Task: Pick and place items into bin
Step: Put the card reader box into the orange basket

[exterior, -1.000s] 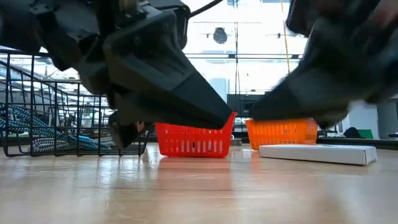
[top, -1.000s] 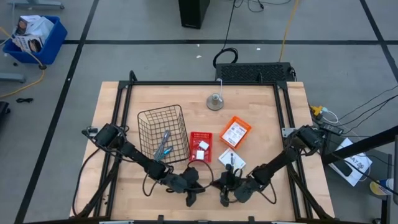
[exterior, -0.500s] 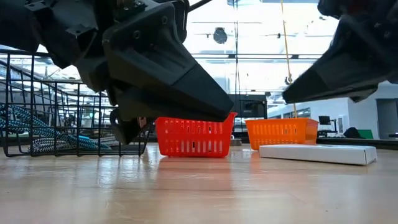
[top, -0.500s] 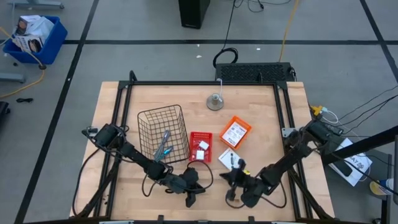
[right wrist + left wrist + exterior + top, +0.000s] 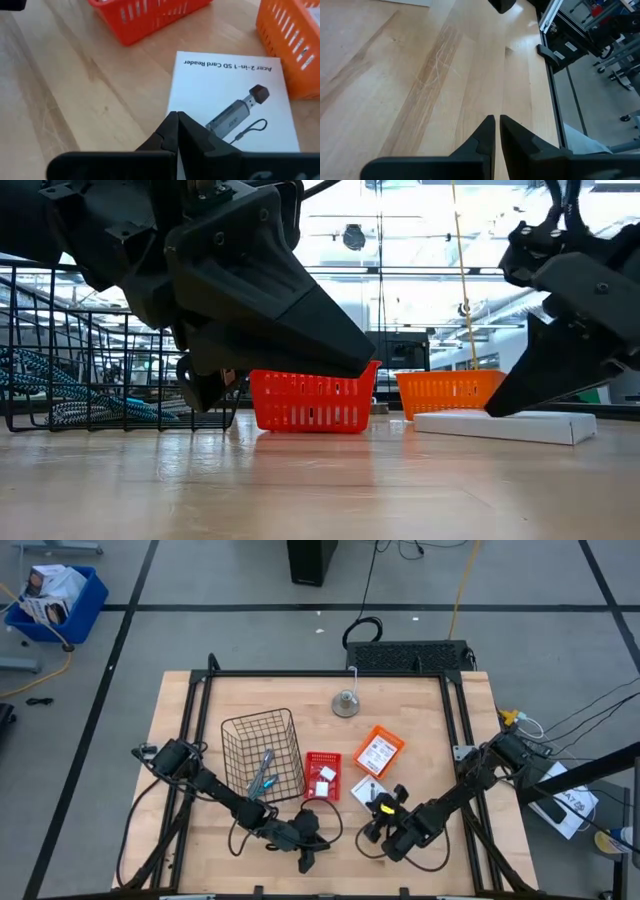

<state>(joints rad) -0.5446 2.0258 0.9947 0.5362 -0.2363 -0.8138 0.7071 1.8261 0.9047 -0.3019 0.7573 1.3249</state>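
The white packet [image 5: 370,793] with black print lies flat on the wood, right of a small red basket [image 5: 322,776] that holds a tiny white block [image 5: 326,775]. Blue and grey braided cables lie inside the black wire bin [image 5: 262,753] at the left. My right gripper [image 5: 177,125] is shut, slanting down from the near side, its tips at the packet's near end [image 5: 500,420]. My left gripper [image 5: 497,122] is shut on nothing and hangs just above the bare table near the front edge [image 5: 312,840]. My right gripper's shut fingertips [image 5: 497,410] stand over the near end of the white packet [image 5: 192,117], coming slanting down from the table's near side. I cannot tell whether they touch it. The packet lies flat on the table.
An orange basket [image 5: 379,752] with a card in it stands just behind the packet. A round grey thing [image 5: 346,703] sits at the far middle. The black frame rails [image 5: 455,730] run along the table's sides. Bare wood lies between the two grippers.
My right gripper has drawn away from the left gripper, toward the table's right and far side. It has turned and tipped its shut fingers down onto the near end of the white packet. The packet has shifted slightly.
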